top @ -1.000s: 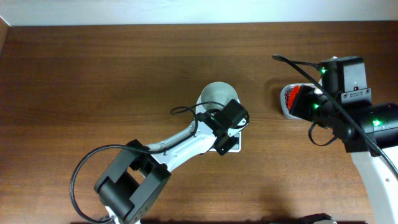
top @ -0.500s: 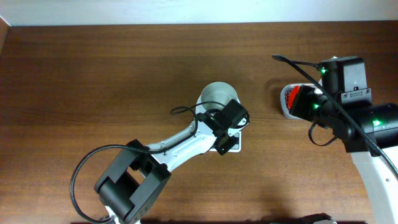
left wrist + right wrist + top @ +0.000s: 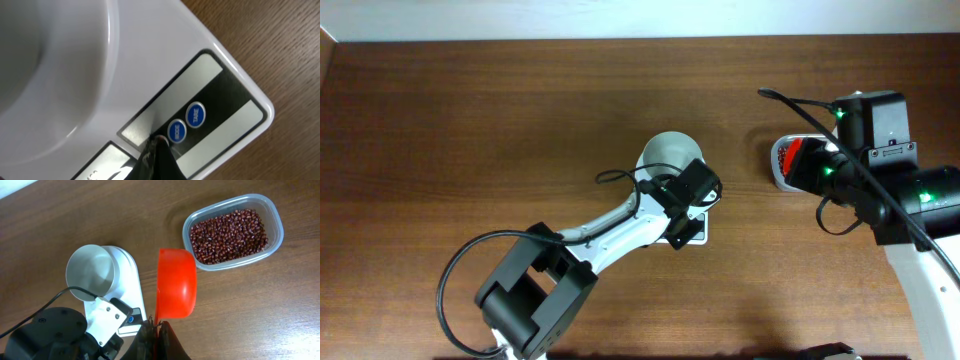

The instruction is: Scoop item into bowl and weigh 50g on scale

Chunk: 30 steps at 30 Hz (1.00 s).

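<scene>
The white bowl stands empty on the white scale. In the left wrist view the bowl fills the upper left, and the scale shows its grey display and two blue buttons. My left gripper is shut, its tip touching the scale right beside the left button. My right gripper is shut on the handle of an orange-red scoop, held above the table between the scale and the beans. The scoop's inside is hidden.
The beans lie in a clear rounded-rectangular plastic tub to the right of the scale. In the overhead view the tub is mostly hidden under my right arm. The table is dark wood, with a pale wall along its far edge.
</scene>
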Each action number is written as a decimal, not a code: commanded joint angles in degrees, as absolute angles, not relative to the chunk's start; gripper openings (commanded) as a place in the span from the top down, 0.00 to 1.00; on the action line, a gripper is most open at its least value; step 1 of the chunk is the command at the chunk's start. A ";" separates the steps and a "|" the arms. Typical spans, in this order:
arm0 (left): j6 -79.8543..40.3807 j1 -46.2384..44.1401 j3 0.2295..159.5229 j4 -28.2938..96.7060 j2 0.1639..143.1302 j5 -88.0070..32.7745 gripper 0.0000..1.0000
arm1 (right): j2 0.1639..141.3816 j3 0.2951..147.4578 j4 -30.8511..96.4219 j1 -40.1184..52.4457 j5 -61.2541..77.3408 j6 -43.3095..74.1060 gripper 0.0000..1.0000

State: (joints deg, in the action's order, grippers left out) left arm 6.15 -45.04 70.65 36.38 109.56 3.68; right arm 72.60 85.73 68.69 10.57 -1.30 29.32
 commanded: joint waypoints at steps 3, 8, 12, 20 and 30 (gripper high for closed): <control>5.85 -44.84 76.03 41.30 106.06 3.92 1.00 | 72.75 86.80 67.96 10.41 -2.24 28.93 0.96; 5.85 -44.84 76.03 43.68 96.55 3.92 1.00 | 72.75 86.80 67.94 10.41 -2.24 28.91 0.96; 5.85 -44.29 76.03 43.81 88.97 4.36 1.00 | 72.75 86.80 68.31 10.41 -2.68 28.69 0.96; 5.85 -35.11 76.03 43.81 83.88 3.90 0.01 | 72.75 86.80 68.66 10.44 -5.72 28.71 0.96; 5.82 -34.35 76.03 49.30 83.88 3.90 0.01 | 72.73 86.80 78.17 10.44 -6.24 26.33 0.96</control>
